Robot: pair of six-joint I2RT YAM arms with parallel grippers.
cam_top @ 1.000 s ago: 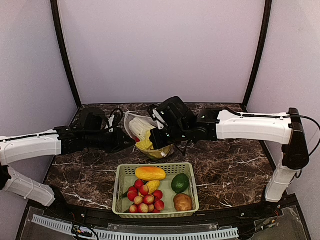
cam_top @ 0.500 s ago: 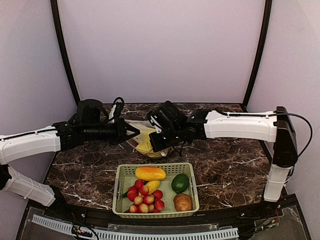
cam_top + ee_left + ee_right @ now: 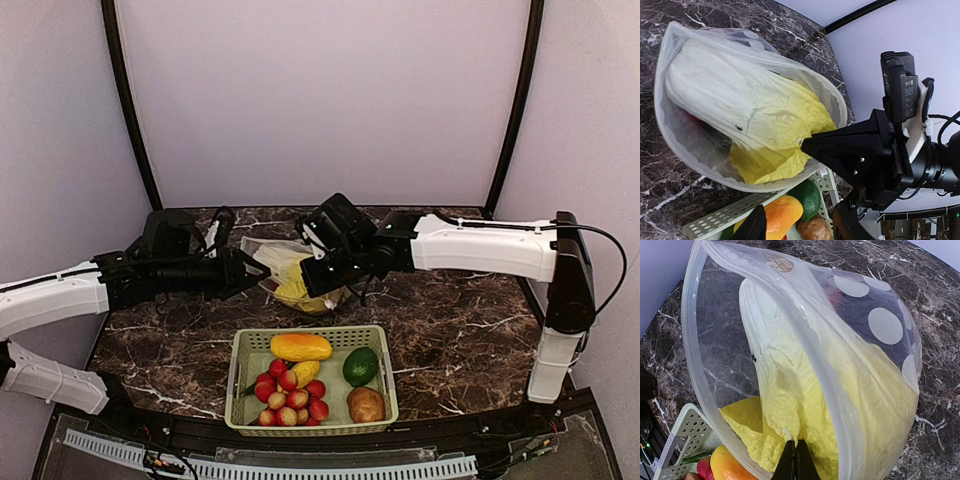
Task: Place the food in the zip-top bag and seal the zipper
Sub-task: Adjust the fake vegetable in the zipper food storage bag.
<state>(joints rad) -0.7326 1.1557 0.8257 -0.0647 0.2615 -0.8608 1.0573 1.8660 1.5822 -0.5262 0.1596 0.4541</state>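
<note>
The zip-top bag point(image 3: 268, 252) lies on its side on the marble, mouth toward the basket. It is clear with white dots point(image 3: 885, 325). The pale yellow-green napa cabbage point(image 3: 287, 265) fills it, leaf end at the mouth. A red piece of food point(image 3: 690, 118) shows under the cabbage. The zipper point(image 3: 688, 330) rings the gaping mouth, unsealed. My right gripper point(image 3: 796, 460) is shut on a cabbage point(image 3: 785, 365) leaf edge at the mouth; it also shows in the left wrist view point(image 3: 805, 145). My left gripper point(image 3: 802, 227) is open and empty, just left of the mouth over the basket's edge.
A pale green slotted basket point(image 3: 240, 345) stands in front of the bag. It holds an orange-yellow mango point(image 3: 300, 347), a green avocado point(image 3: 360, 366), a brown potato point(image 3: 366, 404) and several small red fruits point(image 3: 290, 392). Dark posts and purple walls enclose the table.
My left gripper rose toward the bag's mouth, then dropped back a little to the left. The bag and cabbage have tipped lower. My right gripper stays shut at the mouth.
</note>
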